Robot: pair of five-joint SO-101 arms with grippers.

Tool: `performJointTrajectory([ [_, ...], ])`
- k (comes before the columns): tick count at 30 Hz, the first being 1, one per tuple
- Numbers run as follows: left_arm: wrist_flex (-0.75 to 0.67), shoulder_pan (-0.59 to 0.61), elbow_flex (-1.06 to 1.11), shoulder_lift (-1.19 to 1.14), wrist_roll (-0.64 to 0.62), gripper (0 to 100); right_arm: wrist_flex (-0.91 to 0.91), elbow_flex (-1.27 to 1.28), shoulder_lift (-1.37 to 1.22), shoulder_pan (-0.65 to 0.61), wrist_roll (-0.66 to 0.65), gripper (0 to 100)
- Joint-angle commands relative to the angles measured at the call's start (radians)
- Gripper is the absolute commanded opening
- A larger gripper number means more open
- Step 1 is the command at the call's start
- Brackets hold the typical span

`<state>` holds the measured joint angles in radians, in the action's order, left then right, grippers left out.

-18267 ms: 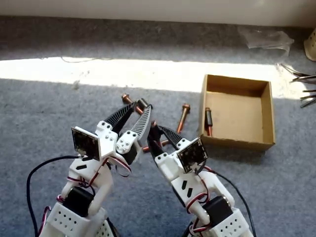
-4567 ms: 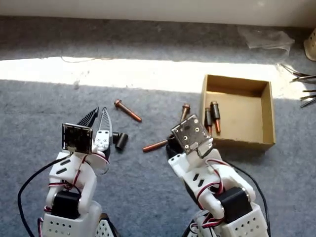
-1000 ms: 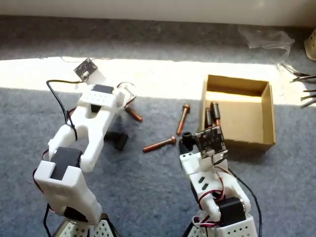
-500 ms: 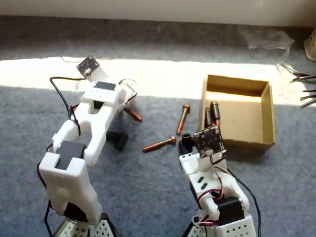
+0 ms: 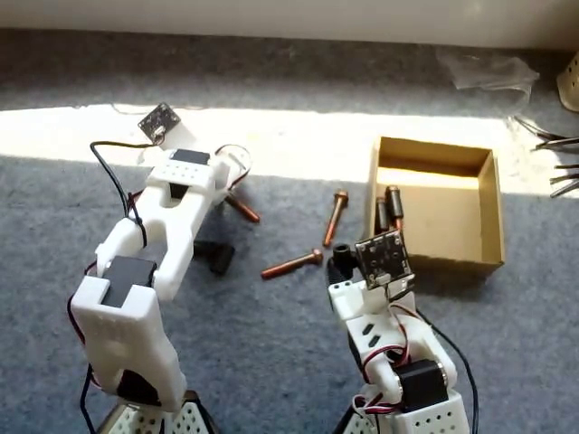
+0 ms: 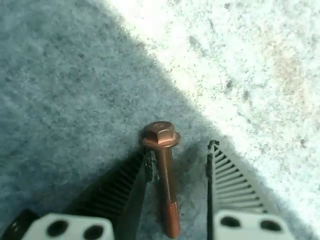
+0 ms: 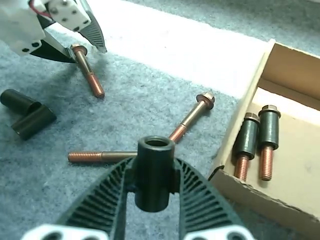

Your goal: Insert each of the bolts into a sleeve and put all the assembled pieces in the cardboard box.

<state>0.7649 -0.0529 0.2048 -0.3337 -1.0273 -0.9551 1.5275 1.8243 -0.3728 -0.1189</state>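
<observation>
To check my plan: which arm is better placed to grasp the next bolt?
Left. The left hand is open astride a bolt on the carpet, one finger each side. The right hand is shut on a sleeve, so it is occupied.

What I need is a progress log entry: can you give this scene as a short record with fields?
left gripper: open, straddling a bolt that lies on the carpet
right gripper: shut on a black sleeve, held upright
cardboard box: holds two assembled pieces, side by side
other loose bolts: two, on the carpet
loose sleeves: two, lying against each other on the carpet
</observation>
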Motion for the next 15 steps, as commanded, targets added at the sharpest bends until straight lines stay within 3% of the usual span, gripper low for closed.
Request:
performJointTrajectory([
  [1,-0.011,0.021,-0.039,0.007,-0.008,17,0.031,-0.012,0.01,0.004,0.006,0.5],
  [7,-0.009,0.021,-0.013,0.007,-0.008,15,0.031,-0.012,0.01,0.004,0.006,0.5],
  [12,-0.011,0.022,-0.001,0.005,-0.002,0,0.031,-0.012,0.01,0.004,0.006,0.5],
  [15,-0.014,0.022,0.021,0.005,-0.002,3,0.031,-0.012,0.01,0.004,0.006,0.5],
])
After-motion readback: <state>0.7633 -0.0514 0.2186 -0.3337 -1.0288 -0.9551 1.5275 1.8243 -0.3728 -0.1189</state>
